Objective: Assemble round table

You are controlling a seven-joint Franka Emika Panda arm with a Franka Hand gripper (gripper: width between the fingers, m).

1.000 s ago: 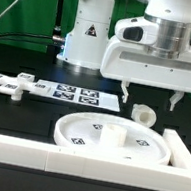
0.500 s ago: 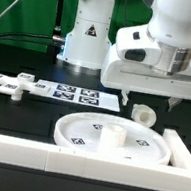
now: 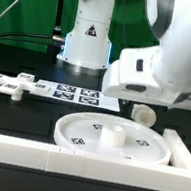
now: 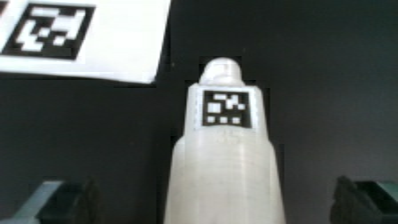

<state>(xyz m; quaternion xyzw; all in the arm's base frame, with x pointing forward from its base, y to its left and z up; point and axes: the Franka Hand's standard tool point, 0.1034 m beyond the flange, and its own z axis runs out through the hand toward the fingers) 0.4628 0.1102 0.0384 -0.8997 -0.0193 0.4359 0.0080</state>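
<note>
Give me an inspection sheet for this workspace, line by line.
Surface: black tabletop, with the flat white marker board lying on it.
Job's things: large rimmed white round disc in front; long white cylindrical post lying just behind it; flat white cross-shaped piece at the exterior view's left.
Clutter: long straight white rail along the front edge.
Grippers: gripper open, holding nothing.
Cables: what looks like a dark cable beside the arm's white base.
Surroundings: green backdrop.
</note>
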